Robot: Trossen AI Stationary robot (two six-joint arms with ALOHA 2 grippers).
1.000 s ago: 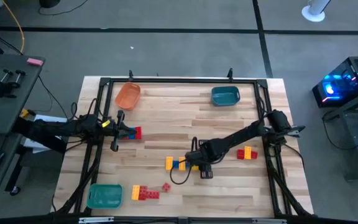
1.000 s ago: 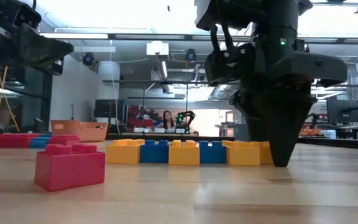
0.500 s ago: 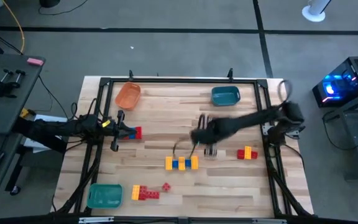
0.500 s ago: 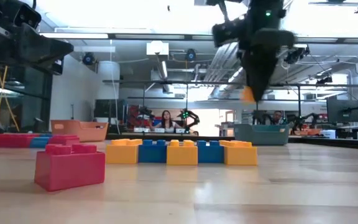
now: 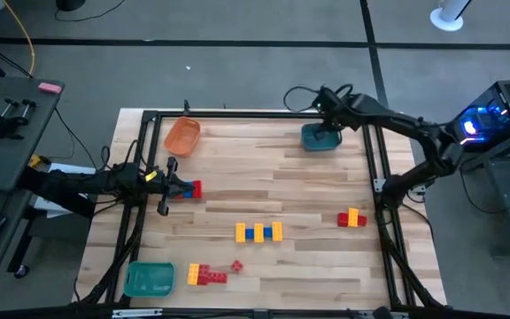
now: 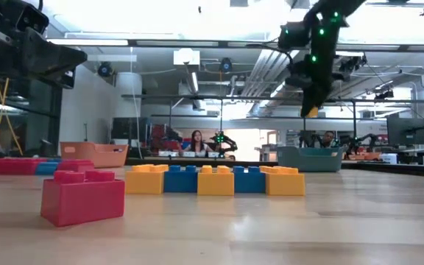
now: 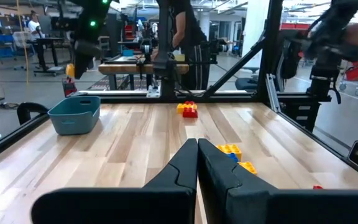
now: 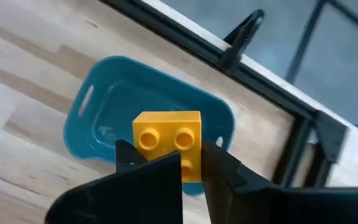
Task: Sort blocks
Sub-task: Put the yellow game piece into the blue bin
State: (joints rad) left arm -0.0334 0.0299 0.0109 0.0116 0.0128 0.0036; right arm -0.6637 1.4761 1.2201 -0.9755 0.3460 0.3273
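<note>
Hanging over the blue tray (image 5: 320,137) at the table's (image 5: 264,190) far right corner, the right pincer (image 8: 190,163) is clamped on a yellow block (image 8: 168,141). Released off-centre or from this height, the block could bounce off the rim onto the table. The left pincer (image 7: 197,163), fingers together, waits at the left edge beside a red block (image 5: 193,189).

overhead, table-level, two wrist views (close)
</note>
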